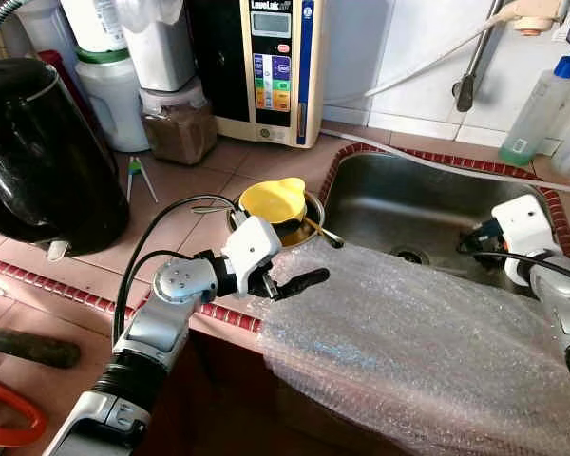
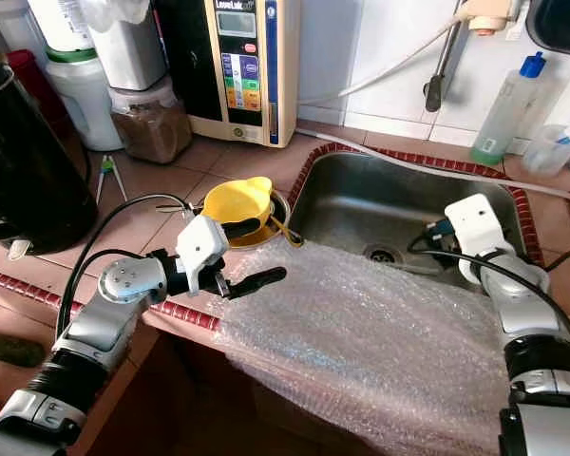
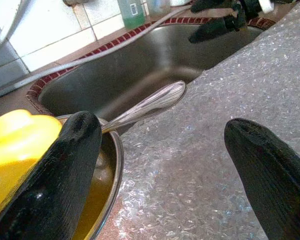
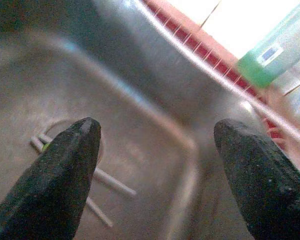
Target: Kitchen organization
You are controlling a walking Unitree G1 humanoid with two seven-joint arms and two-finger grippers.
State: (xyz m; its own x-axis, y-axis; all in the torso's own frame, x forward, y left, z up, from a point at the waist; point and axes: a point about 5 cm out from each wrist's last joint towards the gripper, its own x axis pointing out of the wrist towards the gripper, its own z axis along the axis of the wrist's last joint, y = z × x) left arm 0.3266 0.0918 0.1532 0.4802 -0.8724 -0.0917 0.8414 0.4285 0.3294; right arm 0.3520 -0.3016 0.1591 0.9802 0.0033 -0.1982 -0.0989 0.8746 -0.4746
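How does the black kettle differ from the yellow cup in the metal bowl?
The kettle is black, bulky and stands on the tiled counter at the far left; the yellow cup is small, bright and sits inside a metal bowl beside the sink. Both sit on the counter side of the sink.

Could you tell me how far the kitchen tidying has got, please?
Nothing looks put away yet. Both grippers are empty, jaws open: the left gripper at the bubble wrap beside the yellow-lidded bowl, the right gripper over the sink. Chopsticks remain there.

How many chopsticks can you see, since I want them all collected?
4: two chopsticks lie on the counter near the jars, two more chopsticks lie in the sink near the drain. More may be hidden under the bubble wrap.
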